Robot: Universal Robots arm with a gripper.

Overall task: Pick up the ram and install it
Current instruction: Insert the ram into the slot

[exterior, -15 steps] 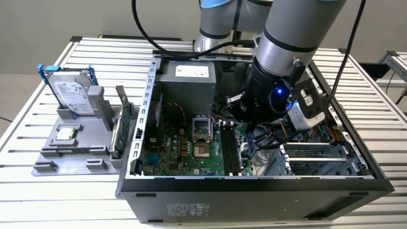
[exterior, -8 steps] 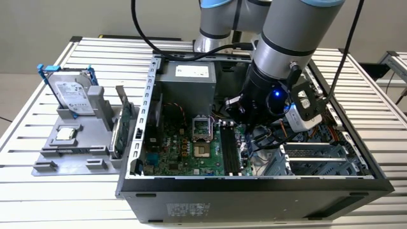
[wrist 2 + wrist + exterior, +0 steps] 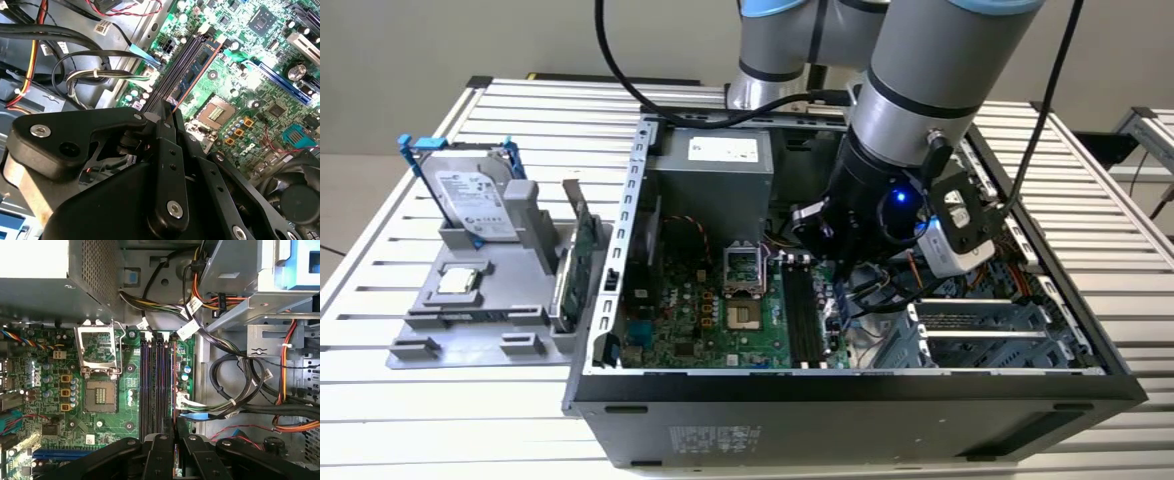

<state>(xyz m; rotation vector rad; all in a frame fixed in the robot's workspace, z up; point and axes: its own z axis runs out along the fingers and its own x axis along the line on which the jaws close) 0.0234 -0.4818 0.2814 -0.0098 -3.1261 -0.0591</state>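
Standing on edge along the outermost of the dark memory slots (image 3: 152,385), the ram (image 3: 173,385) runs out on both sides of the gripper (image 3: 175,432), whose fingers are pressed together on the stick's middle. The far end reaches toward the slot's latch.

The risk appears to be misalignment. If the stick sits tilted or slightly off the slot's line, pushing down could bend it or jam it against the latches instead of seating it. With the grip near the middle, the far end might ride high. A flat blue-tipped cable (image 3: 192,414) lies just beside the slot and could be caught under the fingers.

The first wrist view looks straight down, so the ram is a thin line and its lean cannot be judged. The second wrist view comes in at a slant and shows the ram's (image 3: 196,67) chip face and copper-coloured edge ahead of the gripper (image 3: 166,111). The exterior view adds the open computer case (image 3: 854,390) and, at the exterior view's left, a grey tray (image 3: 467,330) holding the hard drive (image 3: 467,195)
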